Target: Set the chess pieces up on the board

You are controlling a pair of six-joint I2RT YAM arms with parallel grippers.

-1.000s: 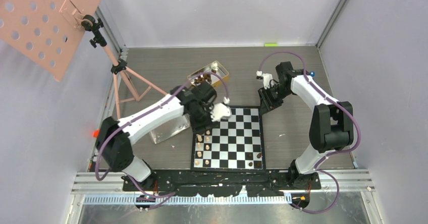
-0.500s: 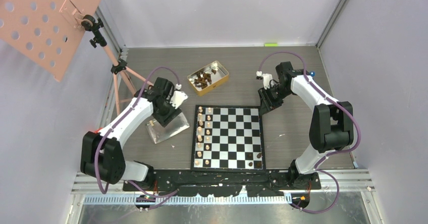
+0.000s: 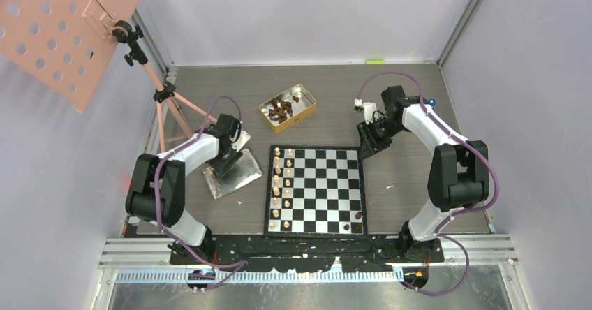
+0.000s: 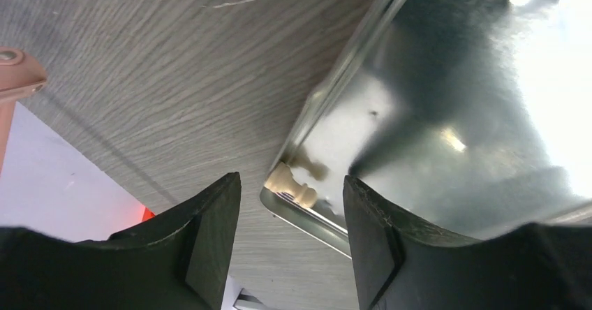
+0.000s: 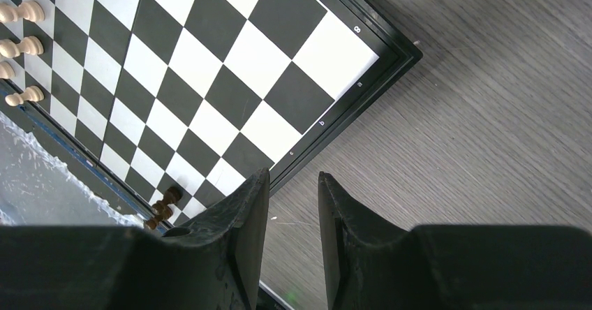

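The right end effector [image 5: 293, 179], fingers slightly apart and empty, hangs at the board's [image 5: 209, 79] right edge; pale pieces [image 5: 24, 41] left, dark pieces [image 5: 162, 209] near.

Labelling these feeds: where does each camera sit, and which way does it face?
Top: high behind the left arm and right arm, looking down at the table.
Left wrist: looks down through the left gripper at a pale piece in a tray.
Right wrist: looks down past the right gripper at a corner of the board.
Top and right wrist share the board.
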